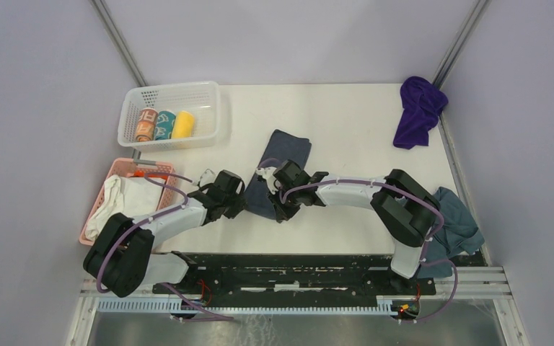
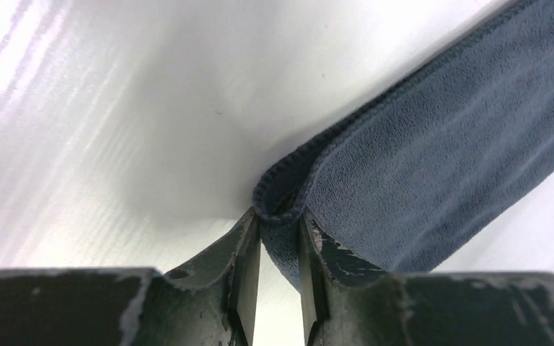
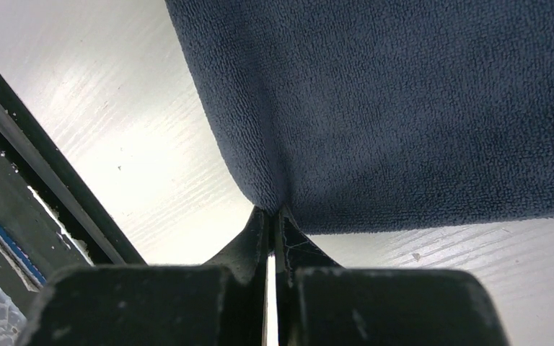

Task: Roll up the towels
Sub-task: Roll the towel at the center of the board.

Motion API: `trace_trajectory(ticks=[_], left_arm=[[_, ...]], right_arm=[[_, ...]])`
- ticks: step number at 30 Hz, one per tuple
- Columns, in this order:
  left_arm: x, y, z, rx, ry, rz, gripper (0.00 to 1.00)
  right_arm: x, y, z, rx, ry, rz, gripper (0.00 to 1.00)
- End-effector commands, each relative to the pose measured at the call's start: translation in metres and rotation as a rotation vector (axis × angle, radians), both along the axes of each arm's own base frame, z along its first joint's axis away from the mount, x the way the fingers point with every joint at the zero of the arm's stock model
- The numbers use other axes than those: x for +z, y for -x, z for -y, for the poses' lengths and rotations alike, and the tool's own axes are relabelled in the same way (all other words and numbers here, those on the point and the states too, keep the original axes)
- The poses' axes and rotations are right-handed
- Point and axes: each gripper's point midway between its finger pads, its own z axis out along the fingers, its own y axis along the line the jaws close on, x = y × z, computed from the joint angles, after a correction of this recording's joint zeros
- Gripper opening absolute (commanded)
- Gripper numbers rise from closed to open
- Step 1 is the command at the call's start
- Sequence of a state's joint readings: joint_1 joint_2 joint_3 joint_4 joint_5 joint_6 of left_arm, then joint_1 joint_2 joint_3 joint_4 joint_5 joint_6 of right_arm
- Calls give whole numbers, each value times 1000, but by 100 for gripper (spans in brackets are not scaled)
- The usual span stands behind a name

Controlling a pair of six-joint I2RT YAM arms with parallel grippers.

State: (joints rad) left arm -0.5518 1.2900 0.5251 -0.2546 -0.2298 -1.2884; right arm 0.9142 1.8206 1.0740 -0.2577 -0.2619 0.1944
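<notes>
Item: slate-grey towel, soft napped cloth with a stitched hem, folded into a strip mid-surface. My right claw, pressed together, pinched its near corner. My left claw stood astride the folded hem, grip uncertain. I judged both were placed to start the roll. Purple towel: crumpled, far right corner.

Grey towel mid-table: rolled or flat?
Flat, not rolled. The grey towel lies as a long strip on the table, edge folded double in the left wrist view; the right pincer is shut on its near corner.
</notes>
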Motion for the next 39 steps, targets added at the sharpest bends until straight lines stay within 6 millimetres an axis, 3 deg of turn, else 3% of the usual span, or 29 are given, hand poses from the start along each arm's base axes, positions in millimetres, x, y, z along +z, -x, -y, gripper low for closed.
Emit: trace_trajectory(ticks=[1,5,9,13,19,24,30,39], left_arm=[[-2,-2,-22,6,-115,-3,30],[1,-4,-15,-26,-101,-10,20],[6,-7,-11,-34,-88,2,15],[11,-8,-8,-31,-66,13,14],[10,-7,-6,-32,-50,6,14],[12,-7,-6,-28,-48,11,14],[11,-8,-6,-24,-48,9,14],[14,-10,-7,-24,-46,12,14]], right_arm=[[19,-2,-7,11,-70,27,5],[26,-3,-9,32,-89,44,13],[39,-10,-14,50,-103,111,38],[44,-15,-23,81,-113,187,51],[42,-9,-44,141,-118,252,52],[26,-1,-49,165,-89,250,52],[-6,-5,-29,149,46,283,52],[-9,-11,-3,120,150,341,50]])
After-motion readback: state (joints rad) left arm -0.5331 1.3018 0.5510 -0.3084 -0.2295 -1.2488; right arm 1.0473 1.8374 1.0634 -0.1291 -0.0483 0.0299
